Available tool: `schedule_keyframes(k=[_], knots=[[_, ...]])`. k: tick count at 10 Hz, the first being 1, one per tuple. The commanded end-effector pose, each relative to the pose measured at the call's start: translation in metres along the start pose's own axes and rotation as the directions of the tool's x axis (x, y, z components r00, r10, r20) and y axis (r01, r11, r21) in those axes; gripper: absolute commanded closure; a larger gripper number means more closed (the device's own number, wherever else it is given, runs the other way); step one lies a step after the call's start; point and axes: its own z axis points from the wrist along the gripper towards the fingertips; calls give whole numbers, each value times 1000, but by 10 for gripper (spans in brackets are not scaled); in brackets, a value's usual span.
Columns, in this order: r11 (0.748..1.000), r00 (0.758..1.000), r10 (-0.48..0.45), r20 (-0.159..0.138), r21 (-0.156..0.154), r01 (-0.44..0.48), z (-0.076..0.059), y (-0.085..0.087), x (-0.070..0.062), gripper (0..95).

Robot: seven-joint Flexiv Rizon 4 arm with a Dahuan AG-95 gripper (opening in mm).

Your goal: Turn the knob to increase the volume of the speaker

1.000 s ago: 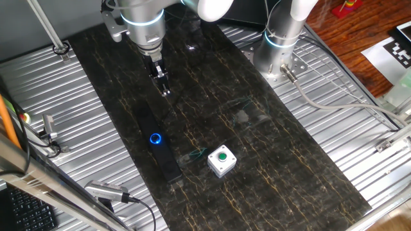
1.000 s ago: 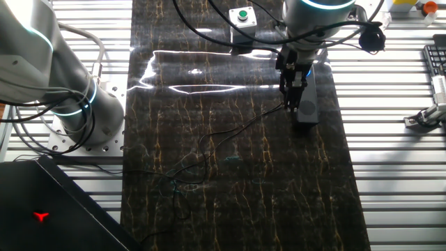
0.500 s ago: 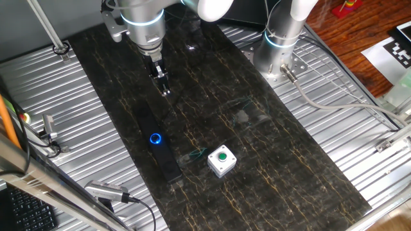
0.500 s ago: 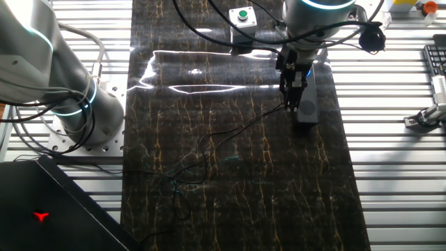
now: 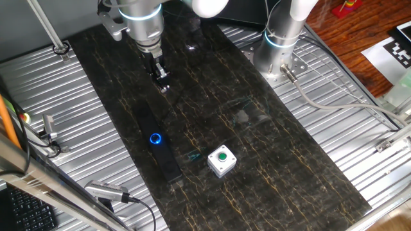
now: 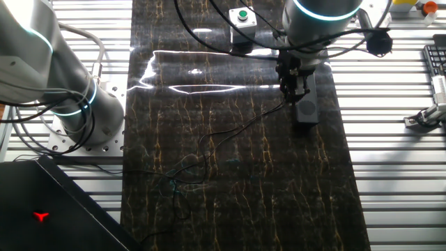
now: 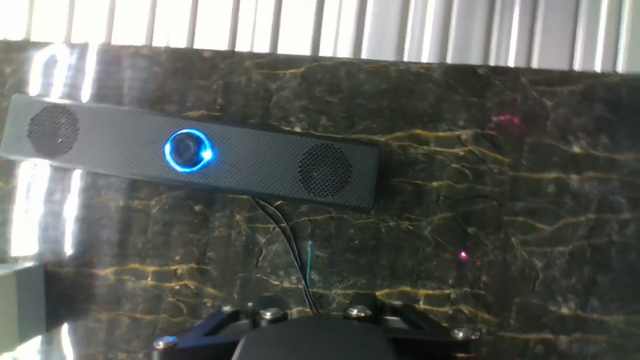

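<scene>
The gripper (image 5: 163, 82) is held pointing down above the dark mat (image 5: 270, 160), clear of everything; its jaws appear nearly closed with nothing held. The speaker (image 7: 190, 152) is seen ahead and left of it in the hand view, its glowing knob (image 7: 188, 150) untouched.

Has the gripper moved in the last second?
Yes. The gripper has turned slightly in place, clear of the knob on the speaker, which stays put.

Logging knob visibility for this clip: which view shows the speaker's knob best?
The hand view: the knob glows blue, unobstructed, on the speaker. One fixed view shows it as a small blue ring; in the other, the arm hides it.
</scene>
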Motion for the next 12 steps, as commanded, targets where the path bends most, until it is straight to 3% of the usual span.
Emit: schedule_keyframes(k=[1,5,7,9,11,12], knots=[[1000,1000,-10,-5,-2,10,0,0,0,950],[1000,999,-23,-32,-5,23,0,0,1,950],[998,997,-66,-43,11,66,1,1,0,950],[997,994,-72,-82,25,75,11,23,-16,950],[996,992,-87,-93,25,89,27,49,-40,950],[994,990,-106,-98,21,109,32,50,-52,950]])
